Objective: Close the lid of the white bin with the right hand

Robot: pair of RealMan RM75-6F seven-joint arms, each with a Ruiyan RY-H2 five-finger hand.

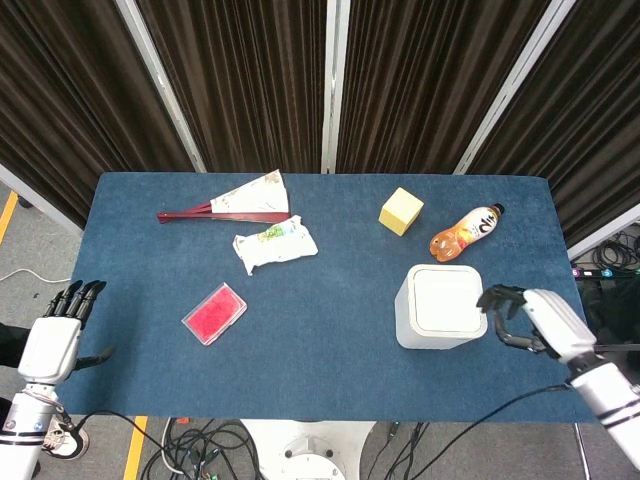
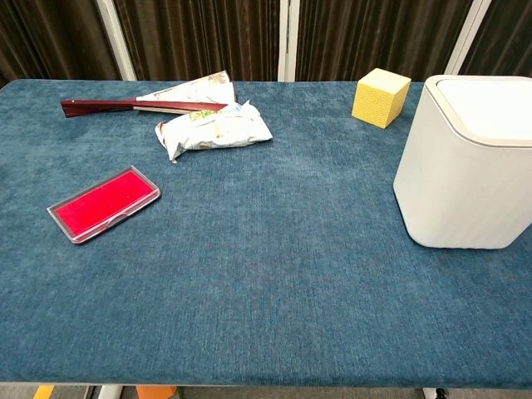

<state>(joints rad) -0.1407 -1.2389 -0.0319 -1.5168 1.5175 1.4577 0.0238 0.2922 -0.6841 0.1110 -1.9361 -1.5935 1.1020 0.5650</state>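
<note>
Bin [image 1: 438,306] is sitting with lid [image 1: 446,300] flat and shut — right hand [image 1: 522,318] is hovering beside it, fingers curled on nothing; left hand [image 1: 58,330], fingers extended, is holding nothing.
</note>
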